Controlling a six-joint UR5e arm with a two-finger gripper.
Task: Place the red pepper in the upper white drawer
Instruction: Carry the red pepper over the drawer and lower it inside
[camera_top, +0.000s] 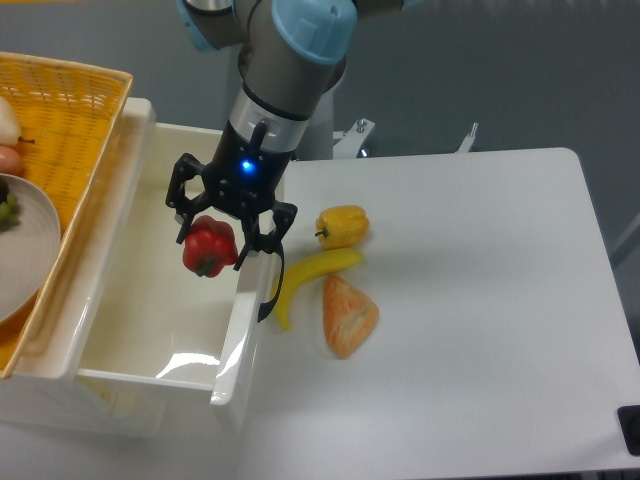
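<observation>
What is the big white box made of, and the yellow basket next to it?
The white drawer looks like glossy plastic: smooth walls with bright light reflections. The yellow basket looks woven, probably wicker or plastic strands, from its criss-cross mesh pattern; which one I can't tell.

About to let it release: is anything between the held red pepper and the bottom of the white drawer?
Nothing visible. The gripper holds the glossy red bell pepper over the open white plastic drawer, whose interior below looks bare; the drawer's front wall stands to the pepper's right.
</observation>
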